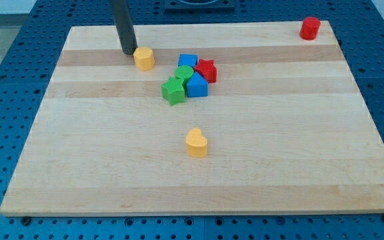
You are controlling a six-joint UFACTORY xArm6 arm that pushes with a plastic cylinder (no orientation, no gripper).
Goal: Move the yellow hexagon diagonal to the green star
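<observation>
The yellow hexagon (pixel 144 58) lies near the view's top, left of centre on the wooden board (pixel 112 160). My tip (pixel 128 51) stands just left of it, close to or touching its left side. The green star (pixel 173 91) lies below and to the right of the hexagon, at the lower left of a tight cluster of blocks.
The cluster holds a green round block (pixel 184 73), a blue square block (pixel 188 61), a red star (pixel 207 69) and a blue block (pixel 197 85). A yellow heart (pixel 196 143) lies mid-board. A red cylinder (pixel 310 28) stands at the top right corner.
</observation>
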